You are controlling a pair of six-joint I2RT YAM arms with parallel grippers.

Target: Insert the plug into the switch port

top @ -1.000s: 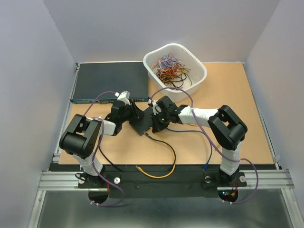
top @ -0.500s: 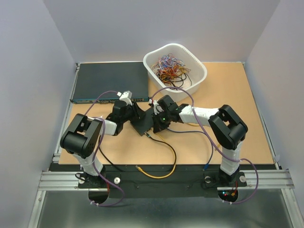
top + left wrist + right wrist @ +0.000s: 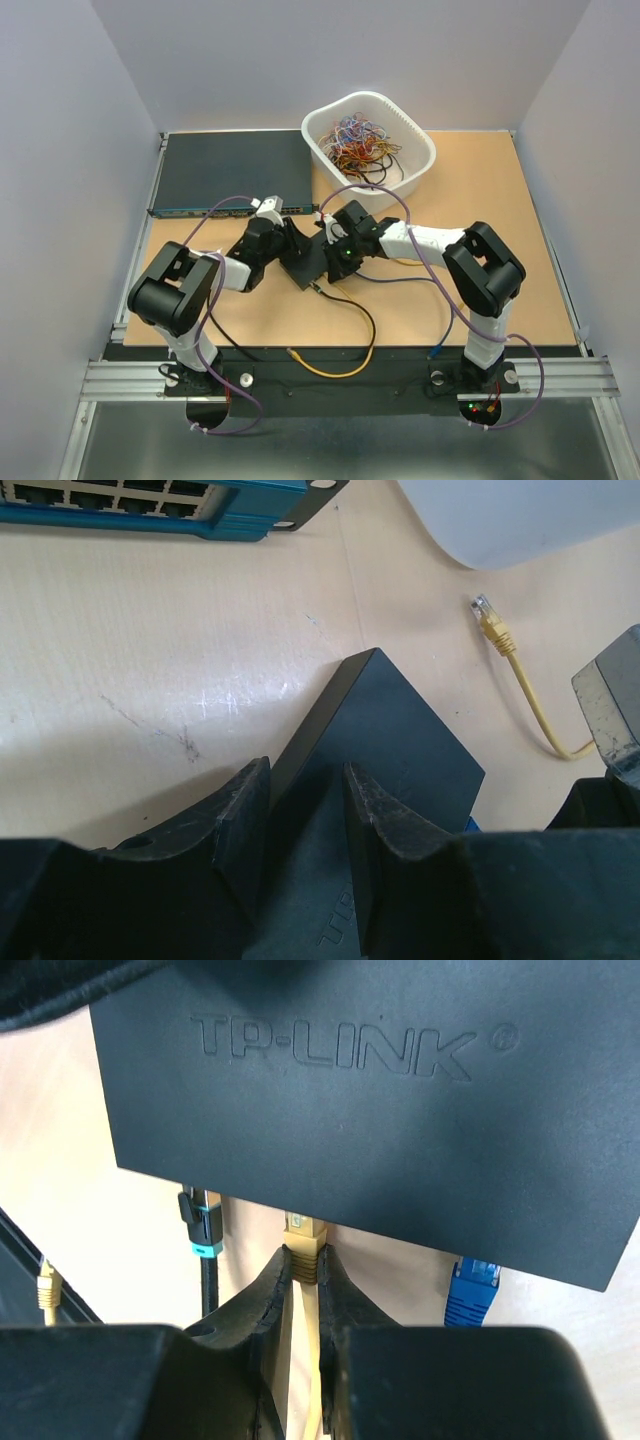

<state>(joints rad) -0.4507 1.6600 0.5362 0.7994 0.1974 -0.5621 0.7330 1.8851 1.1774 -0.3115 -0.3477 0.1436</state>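
The fingers (image 3: 262, 1305) of your right gripper (image 3: 304, 1262) are clenched on the yellow plug (image 3: 303, 1238). Its tip meets the near edge of the black switch (image 3: 380, 1130). The switch port is hidden under that edge, so you cannot tell whether the plug is seated. "TP-LINK" is embossed on the lid. A teal-banded black plug (image 3: 203, 1228) and a blue plug (image 3: 472, 1288) flank the yellow one. Your left gripper (image 3: 306, 772) clamps one edge of the switch. The white basket (image 3: 365, 97) holds tangled coloured cables (image 3: 355, 140).
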